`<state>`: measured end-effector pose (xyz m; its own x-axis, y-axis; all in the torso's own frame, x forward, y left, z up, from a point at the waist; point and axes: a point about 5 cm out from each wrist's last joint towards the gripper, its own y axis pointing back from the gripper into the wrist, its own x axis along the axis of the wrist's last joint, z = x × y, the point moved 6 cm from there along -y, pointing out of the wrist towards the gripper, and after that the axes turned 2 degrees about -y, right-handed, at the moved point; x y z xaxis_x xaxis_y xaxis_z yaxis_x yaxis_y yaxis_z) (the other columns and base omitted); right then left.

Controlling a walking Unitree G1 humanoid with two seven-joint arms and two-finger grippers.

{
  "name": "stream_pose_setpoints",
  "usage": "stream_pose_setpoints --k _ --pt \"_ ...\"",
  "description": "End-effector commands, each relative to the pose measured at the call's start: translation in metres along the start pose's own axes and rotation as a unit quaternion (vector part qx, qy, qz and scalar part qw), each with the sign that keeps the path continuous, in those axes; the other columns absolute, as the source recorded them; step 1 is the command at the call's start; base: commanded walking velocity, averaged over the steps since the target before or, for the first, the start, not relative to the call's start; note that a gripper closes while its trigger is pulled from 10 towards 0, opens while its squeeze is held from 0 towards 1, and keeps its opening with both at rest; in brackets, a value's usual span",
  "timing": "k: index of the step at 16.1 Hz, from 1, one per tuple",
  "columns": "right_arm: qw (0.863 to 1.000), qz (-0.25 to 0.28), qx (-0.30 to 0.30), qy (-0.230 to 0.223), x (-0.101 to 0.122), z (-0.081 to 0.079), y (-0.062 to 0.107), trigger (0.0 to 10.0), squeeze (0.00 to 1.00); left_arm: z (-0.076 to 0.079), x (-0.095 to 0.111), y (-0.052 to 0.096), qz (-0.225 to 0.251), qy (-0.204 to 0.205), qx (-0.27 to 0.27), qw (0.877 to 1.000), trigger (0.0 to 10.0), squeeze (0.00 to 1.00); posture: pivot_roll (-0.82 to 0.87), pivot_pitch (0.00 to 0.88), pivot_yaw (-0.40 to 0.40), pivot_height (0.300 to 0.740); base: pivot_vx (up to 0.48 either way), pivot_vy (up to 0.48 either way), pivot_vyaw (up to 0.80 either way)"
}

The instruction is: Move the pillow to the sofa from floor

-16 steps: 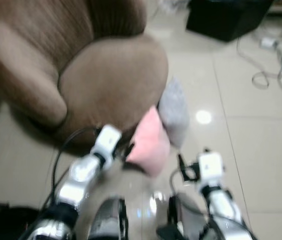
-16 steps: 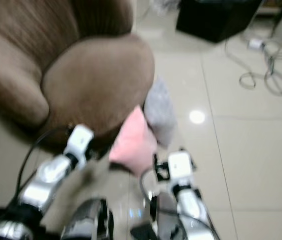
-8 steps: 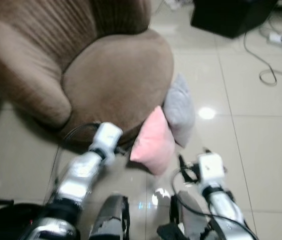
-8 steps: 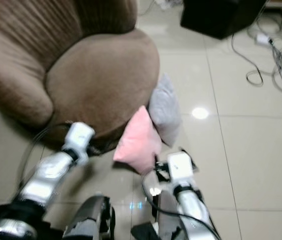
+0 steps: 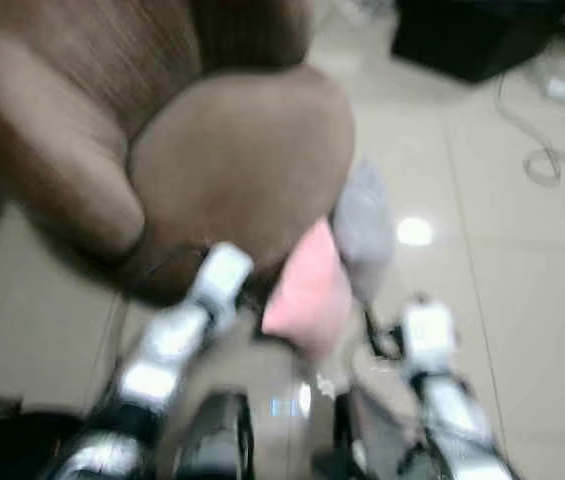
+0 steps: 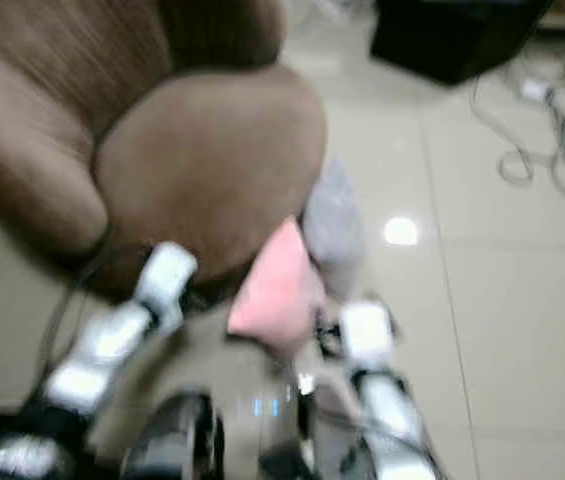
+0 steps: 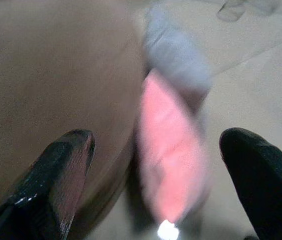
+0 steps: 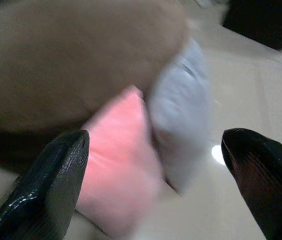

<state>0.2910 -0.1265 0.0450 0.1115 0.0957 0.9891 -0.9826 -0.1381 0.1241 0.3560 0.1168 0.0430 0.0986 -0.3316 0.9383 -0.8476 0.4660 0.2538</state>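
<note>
Pink pillow [image 5: 307, 290] on the floor [image 5: 522, 280], leaning against sofa [image 5: 232, 160] front, grey pillow [image 5: 362, 225] beside it. Left gripper [image 7: 155, 190] and right gripper [image 8: 155, 185] both wide, empty, near it. Nothing grasped yet; pickup and placing remain.

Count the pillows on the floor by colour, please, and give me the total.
Pink pillow: 1
Grey pillow: 1
Total: 2 pillows, both on the floor leaning against the brown sofa.
</note>
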Motion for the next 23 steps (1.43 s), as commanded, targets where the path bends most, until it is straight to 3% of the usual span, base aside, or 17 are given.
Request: stream_pose_setpoints --k 1,7,11,18,21,23 --pt "1.000 -0.026 -0.006 0.001 -0.014 0.005 0.008 10.0 0.00 0.006 -0.003 -0.001 -0.007 0.005 -0.007 1.000 10.0 1.00 0.02 0.283 0.040 0.670 0.000 0.000 0.00" --pt "1.000 -0.010 -0.021 0.011 -0.005 0.005 0.005 10.0 0.00 -0.005 -0.007 0.000 -0.029 -0.017 -0.014 0.999 10.0 1.00 0.02 0.272 0.057 0.670 0.000 0.000 0.00" --pt "1.000 -0.007 -0.007 0.020 -0.004 0.001 0.002 10.0 0.00 0.001 -0.006 -0.002 -0.026 -0.018 -0.020 0.999 10.0 1.00 0.02 0.264 0.052 0.670 0.000 0.000 0.00" --pt "1.000 -0.020 -0.006 0.016 -0.010 -0.002 0.004 10.0 0.00 -0.001 -0.010 0.000 -0.032 -0.012 -0.012 0.999 10.0 1.00 0.03 0.263 0.048 0.605 0.000 0.000 0.00" --pt "0.999 0.034 -0.015 0.026 0.007 0.005 0.000 10.0 0.00 -0.018 0.008 -0.001 0.021 0.029 0.043 0.998 10.0 1.00 0.04 0.248 0.027 0.575 0.000 0.000 0.00" --pt "0.996 0.075 0.006 0.045 0.023 -0.002 -0.010 10.0 0.00 -0.017 0.043 -0.005 0.106 0.070 0.055 0.990 10.0 1.00 0.08 0.216 -0.020 0.555 0.000 0.000 0.00"
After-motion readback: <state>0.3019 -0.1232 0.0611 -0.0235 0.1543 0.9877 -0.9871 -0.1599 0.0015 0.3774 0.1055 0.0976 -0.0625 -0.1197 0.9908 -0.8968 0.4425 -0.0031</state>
